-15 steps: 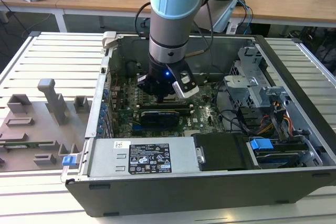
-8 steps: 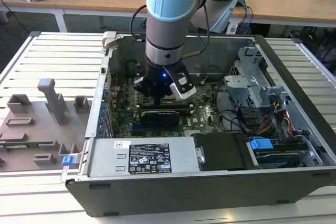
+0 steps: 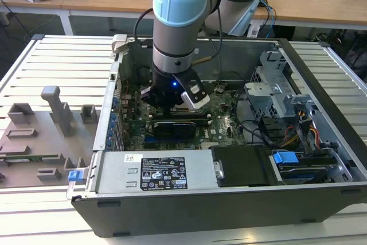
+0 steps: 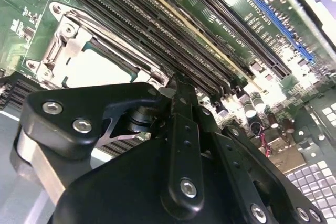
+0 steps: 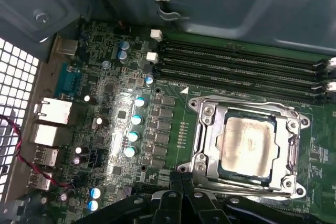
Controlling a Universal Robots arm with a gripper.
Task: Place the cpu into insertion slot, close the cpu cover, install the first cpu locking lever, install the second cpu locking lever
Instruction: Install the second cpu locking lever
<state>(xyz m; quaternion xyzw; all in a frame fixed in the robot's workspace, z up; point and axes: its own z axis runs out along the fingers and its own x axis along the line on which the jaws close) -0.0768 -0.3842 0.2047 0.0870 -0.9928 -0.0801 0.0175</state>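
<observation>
In the first wrist view the cpu [image 5: 245, 145] lies flat in the socket on the green motherboard, its silver-grey top showing. The cpu cover [image 5: 206, 141], a silver frame, lies down around it, and the chip shows through its window. Both also appear in the second wrist view, the cpu [image 4: 92, 69] under the cover [image 4: 67, 34]. My gripper [image 5: 177, 178] hovers beside the socket's edge, fingers pressed together with nothing between them. Its black fingertips [image 4: 178, 83] end just short of the socket. In the exterior view the gripper [image 3: 171, 102] reaches down into the open computer case.
Long black memory slots [image 5: 236, 61] run beside the socket. A black graphics card [image 3: 175, 125] lies in front of the gripper, with the power supply [image 3: 155, 170] nearer still. A drive cage [image 3: 275, 93] and cables fill the exterior view's right. A grey fixture board [image 3: 34, 136] lies on the left.
</observation>
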